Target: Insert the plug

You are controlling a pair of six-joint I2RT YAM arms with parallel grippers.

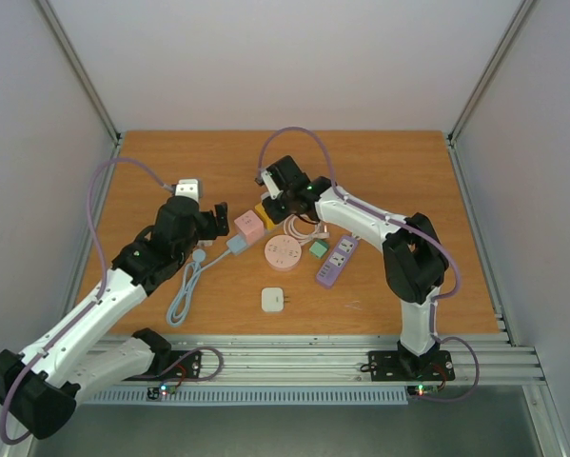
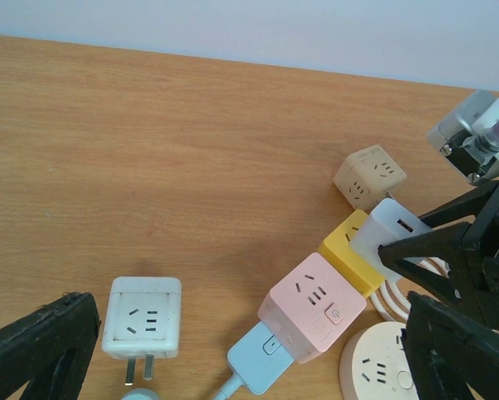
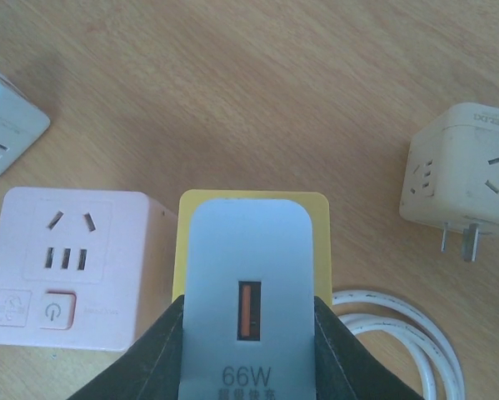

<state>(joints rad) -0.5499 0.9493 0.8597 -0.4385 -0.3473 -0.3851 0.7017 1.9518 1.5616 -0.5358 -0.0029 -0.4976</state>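
My right gripper (image 3: 247, 333) is shut on a white 66W charger (image 3: 247, 275), one finger on each side. It holds the charger upright on the top face of a yellow cube socket (image 3: 320, 208). The prongs are hidden, so I cannot tell how deep they sit. In the top view this gripper (image 1: 273, 205) is over the yellow cube (image 1: 263, 214). A pink cube socket (image 2: 314, 304) touches the yellow one, with the end of a light blue power strip sticking out from under it. My left gripper (image 2: 249, 358) is open wide and empty to the left of the pink cube and blue strip.
A white cube adapter (image 2: 142, 317) lies left of the pink cube. A beige cube adapter (image 3: 466, 179) lies behind the yellow one, and a white coiled cable (image 3: 407, 325) is beside it. A pink round socket (image 1: 283, 252), a purple power strip (image 1: 337, 259) and a white adapter (image 1: 273, 299) lie nearer.
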